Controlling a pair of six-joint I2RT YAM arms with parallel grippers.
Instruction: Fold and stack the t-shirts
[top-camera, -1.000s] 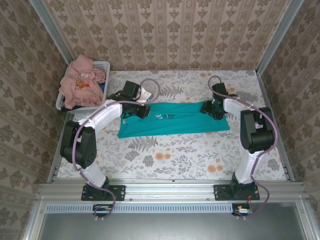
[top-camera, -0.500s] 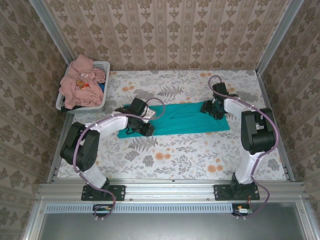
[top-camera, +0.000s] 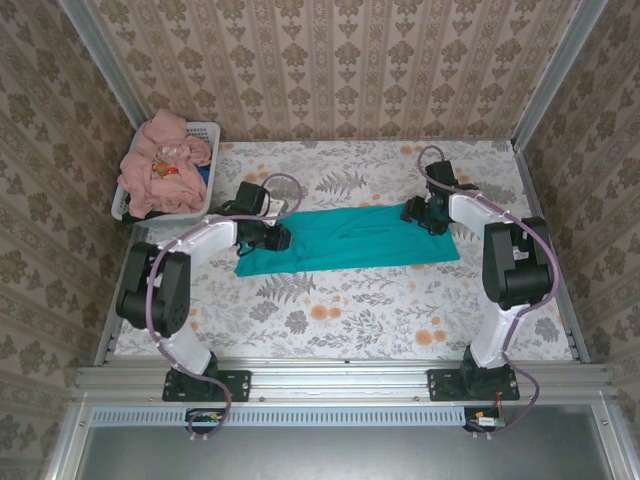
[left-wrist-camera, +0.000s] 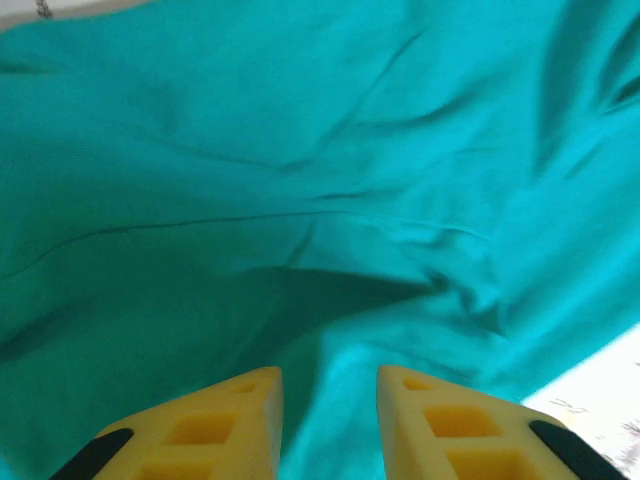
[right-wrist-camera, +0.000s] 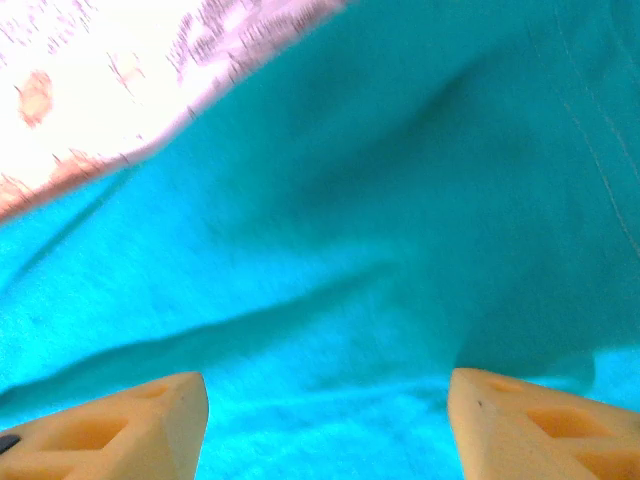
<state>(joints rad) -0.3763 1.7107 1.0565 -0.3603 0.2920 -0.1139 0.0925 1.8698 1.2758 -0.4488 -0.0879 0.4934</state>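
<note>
The teal t-shirt (top-camera: 350, 238) lies flat on the table (top-camera: 400, 310). Over its left end, the left gripper (left-wrist-camera: 330, 376) has fingers a little apart. Over its right end, the right gripper (right-wrist-camera: 327, 383) has fingers wide apart.

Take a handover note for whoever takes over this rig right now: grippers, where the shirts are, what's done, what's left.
Left gripper: open a little, over the teal shirt's left end.
Right gripper: open wide, over its right end.
Teal shirt: on the table, folded into a long strip.
Pink shirts: heaped in the basket, far left corner.
Done: lengthwise fold.
Left: fold the strip across, then fold and stack the pink ones.
</note>
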